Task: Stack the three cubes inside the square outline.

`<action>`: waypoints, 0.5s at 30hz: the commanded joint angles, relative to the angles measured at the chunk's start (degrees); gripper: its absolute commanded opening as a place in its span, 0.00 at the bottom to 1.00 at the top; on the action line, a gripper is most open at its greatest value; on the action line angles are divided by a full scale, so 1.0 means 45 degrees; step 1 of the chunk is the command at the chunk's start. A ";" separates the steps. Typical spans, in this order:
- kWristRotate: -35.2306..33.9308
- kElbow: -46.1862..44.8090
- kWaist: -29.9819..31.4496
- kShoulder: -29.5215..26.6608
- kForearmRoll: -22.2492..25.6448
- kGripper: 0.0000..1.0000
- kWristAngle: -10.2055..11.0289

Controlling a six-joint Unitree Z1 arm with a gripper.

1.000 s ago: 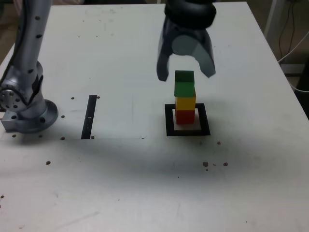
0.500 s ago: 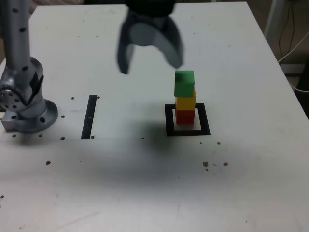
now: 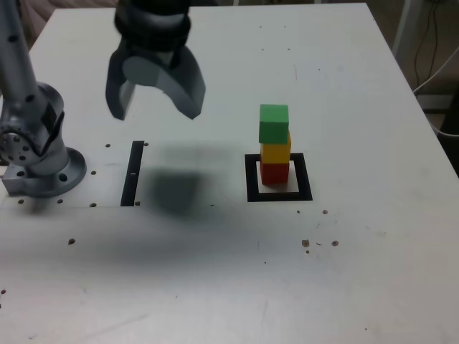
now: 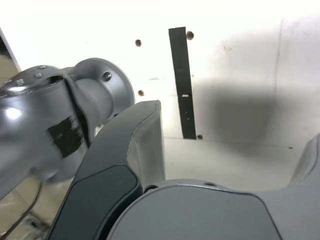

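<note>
Three cubes stand stacked in the exterior view: the red cube (image 3: 274, 173) at the bottom, the yellow cube (image 3: 275, 152) on it, the green cube (image 3: 273, 123) on top, sitting slightly askew. The stack rests inside the black square outline (image 3: 251, 179). My gripper (image 3: 156, 113) hangs open and empty above the table, well to the exterior view's left of the stack. In the wrist view one dark finger (image 4: 131, 150) shows, and none of the cubes appear there.
A narrow black strip (image 3: 133, 173) (image 4: 182, 82) lies on the white table (image 3: 215, 272) below the gripper. The arm's grey base (image 3: 36, 154) (image 4: 55, 130) stands at the exterior view's left edge. Small dark specks dot the table. Cables hang at the far right.
The gripper has moved away from above the stack toward the exterior view's left, jaws wide. The three cubes stay stacked in the outline.
</note>
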State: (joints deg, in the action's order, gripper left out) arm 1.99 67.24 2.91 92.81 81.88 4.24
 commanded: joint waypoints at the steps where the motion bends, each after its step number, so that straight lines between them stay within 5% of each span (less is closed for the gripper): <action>1: -0.0091 -0.1027 -0.0051 -0.0439 -0.0431 1.00 -0.0162; 15: -0.0540 -0.3479 0.0560 -0.0911 -0.2850 1.00 -0.1324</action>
State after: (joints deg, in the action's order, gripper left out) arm -0.39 51.76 5.35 88.56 69.50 -1.57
